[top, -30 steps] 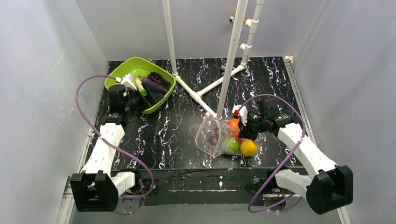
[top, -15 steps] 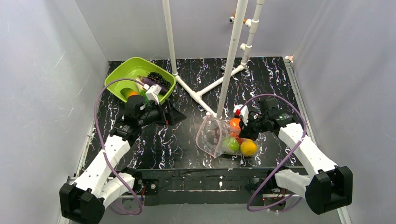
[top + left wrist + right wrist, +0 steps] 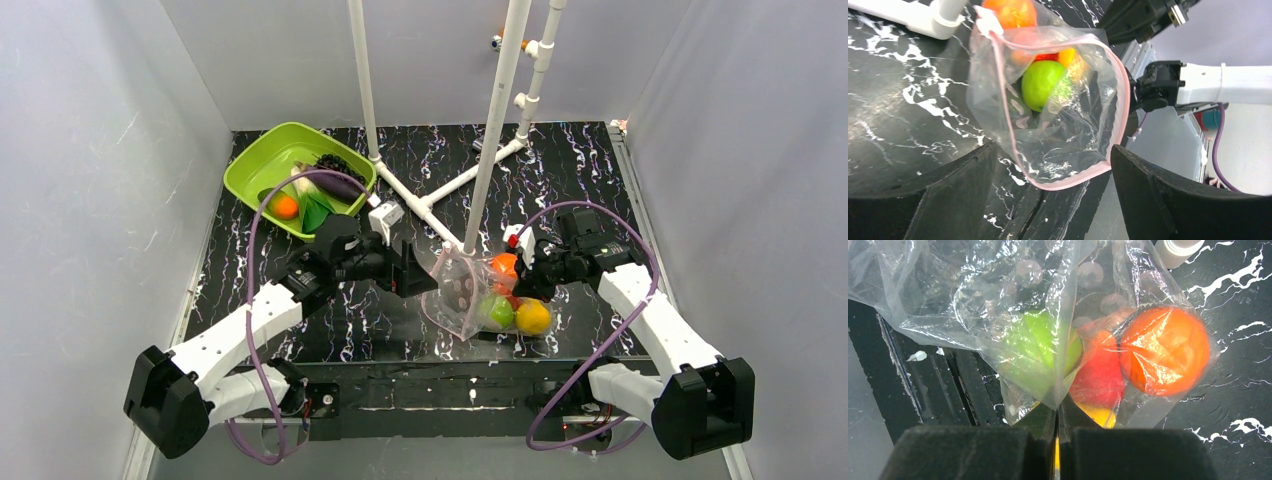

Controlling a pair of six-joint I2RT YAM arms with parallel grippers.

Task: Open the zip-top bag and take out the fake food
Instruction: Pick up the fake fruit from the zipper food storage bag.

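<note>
Far left corner of the desk: we are seeing a green tray holding an orange, a leafy vegetable, an eggplant and grapes.

Middle of the desk: the left arm is reaching to the right, and the left gripper is standing wide, holding nothing. In its wrist view the fingers are sitting on either side of the open mouth of the bag. We cannot tell whether they are touching it.

The bag is lying near the near edge, right of the middle, just beside the foot of the white pipe frame. Its pink-edged mouth is gaping toward the left gripper.

Inside it we are seeing an apple, a second orange, a red piece and a lemon.

Right side: the right gripper is clamped narrow, pinching the bag's plastic at its closed end, with the food bunched right against it.
</note>
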